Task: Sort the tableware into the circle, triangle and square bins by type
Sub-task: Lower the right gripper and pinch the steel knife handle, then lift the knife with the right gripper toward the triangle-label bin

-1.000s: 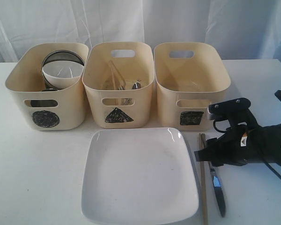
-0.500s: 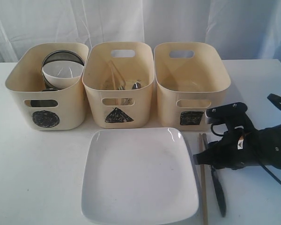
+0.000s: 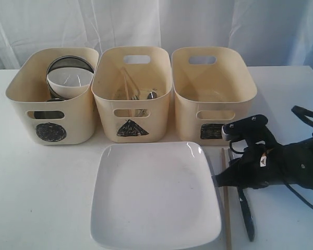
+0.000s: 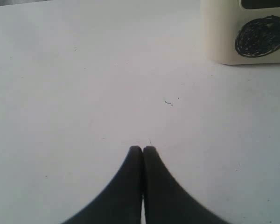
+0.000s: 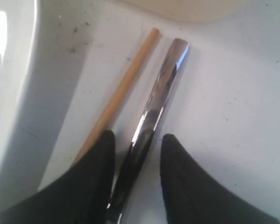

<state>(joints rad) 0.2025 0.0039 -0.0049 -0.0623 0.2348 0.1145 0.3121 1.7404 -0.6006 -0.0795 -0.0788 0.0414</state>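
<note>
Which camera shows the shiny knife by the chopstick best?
The right wrist view. The knife lies big and close there, its handle between the jaws, beside the chopstick. The exterior view shows it small and dark, partly under the right gripper. The left wrist view misses it.

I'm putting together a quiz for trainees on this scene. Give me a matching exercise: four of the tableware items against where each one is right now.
1 small white bowl
2 square white plate
3 steel knife
4 wooden chopstick

A on the table, between the plate and the knife
B inside the circle bin
C on the table, between the jaws of the right gripper
D on the table in front of the triangle bin

Pairs: 1-B, 2-D, 3-C, 4-A
</note>
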